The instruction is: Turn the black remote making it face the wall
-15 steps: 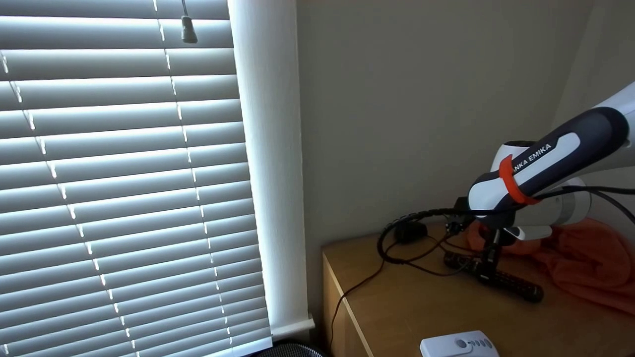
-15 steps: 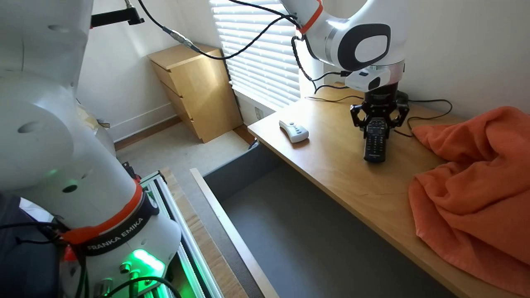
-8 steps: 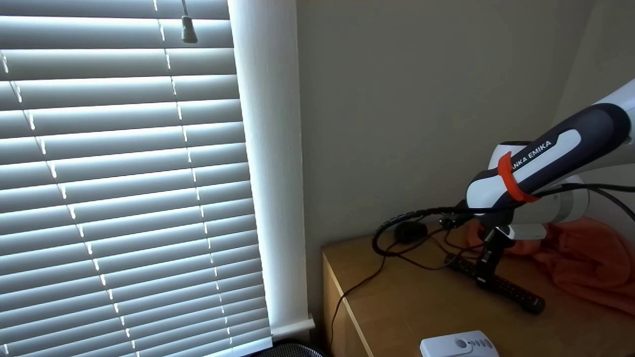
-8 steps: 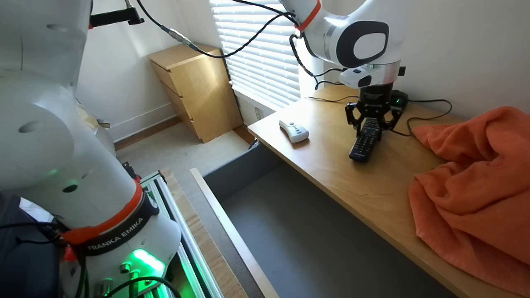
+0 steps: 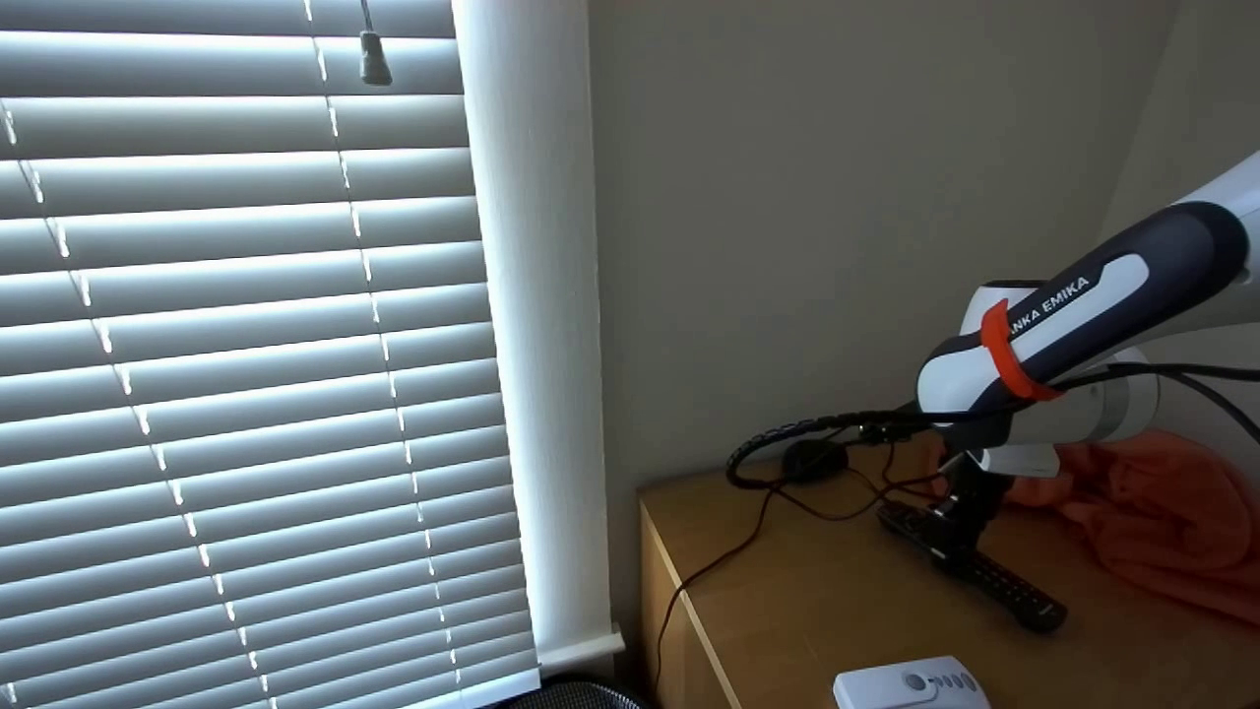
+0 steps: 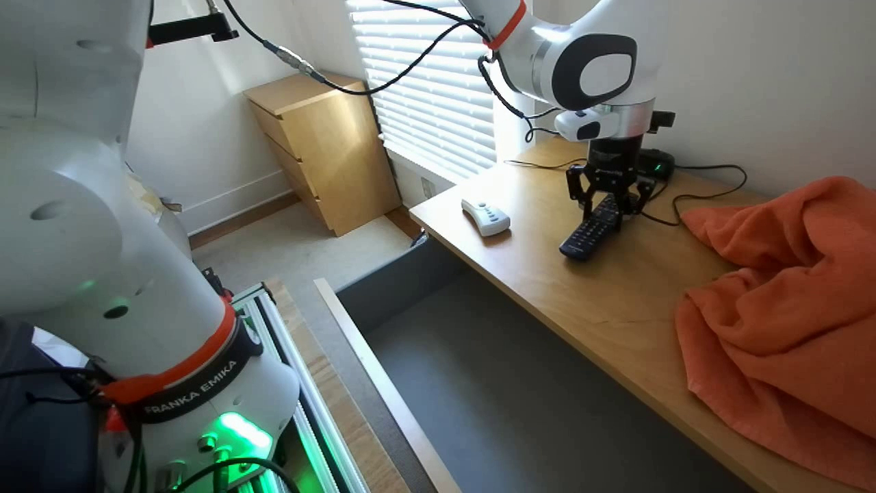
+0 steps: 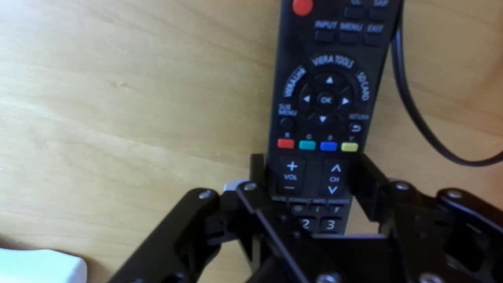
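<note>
Sam: wrist view, what've we got?

Jo: Slim black remote [image 7: 322, 114], buttons up, arrow ring, four little coloured keys. Bony black gripper [image 7: 310, 175] is clamped across its long sides, grainy pale wooden top [image 7: 118, 98] beneath. Smooth black cable [image 7: 412, 98] curving just beside it.

Sam: ok, and in an exterior view?

Jo: The black remote slants over the wooden top, can't tell if it's touching. Crumpled orange cloth [image 6: 787, 308] nearby, all soft folds, plus a chunky rounded white device [image 6: 487, 218].

Sam: anything else?

Jo: In an exterior view, flat plain grey wall [image 5: 837, 197] behind the gripper, ridged slatted blinds [image 5: 246, 295] next to it, rounded black gadget [image 5: 815, 460] near the wall.
</note>
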Robot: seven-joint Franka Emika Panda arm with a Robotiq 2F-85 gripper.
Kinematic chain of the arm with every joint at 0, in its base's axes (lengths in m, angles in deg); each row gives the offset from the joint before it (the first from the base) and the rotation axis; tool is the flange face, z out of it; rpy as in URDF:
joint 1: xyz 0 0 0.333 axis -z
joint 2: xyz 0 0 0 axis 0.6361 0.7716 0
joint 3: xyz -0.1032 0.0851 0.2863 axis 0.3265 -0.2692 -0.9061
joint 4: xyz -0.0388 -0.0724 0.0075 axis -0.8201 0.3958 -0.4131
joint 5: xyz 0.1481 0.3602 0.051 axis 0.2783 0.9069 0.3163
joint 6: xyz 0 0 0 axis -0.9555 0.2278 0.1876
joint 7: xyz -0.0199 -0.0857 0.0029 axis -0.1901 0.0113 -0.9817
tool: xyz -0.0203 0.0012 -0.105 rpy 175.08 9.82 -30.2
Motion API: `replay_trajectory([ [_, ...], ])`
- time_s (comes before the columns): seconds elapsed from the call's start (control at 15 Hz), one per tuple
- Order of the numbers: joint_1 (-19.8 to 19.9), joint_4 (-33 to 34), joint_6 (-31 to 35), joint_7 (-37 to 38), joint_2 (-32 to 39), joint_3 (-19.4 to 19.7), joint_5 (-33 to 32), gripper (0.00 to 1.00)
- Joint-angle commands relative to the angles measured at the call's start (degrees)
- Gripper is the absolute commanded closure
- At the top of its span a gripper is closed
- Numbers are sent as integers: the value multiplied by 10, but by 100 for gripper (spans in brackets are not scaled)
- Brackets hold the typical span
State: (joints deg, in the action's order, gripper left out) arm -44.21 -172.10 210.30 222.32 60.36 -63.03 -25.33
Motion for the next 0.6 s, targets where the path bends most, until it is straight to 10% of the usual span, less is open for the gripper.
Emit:
replay_trajectory([
  [0.0, 11, -3, -16, 46, -6, -14, -1, 69],
  [0.53, -2, 1, 1, 88, 0, 3, 10, 69],
])
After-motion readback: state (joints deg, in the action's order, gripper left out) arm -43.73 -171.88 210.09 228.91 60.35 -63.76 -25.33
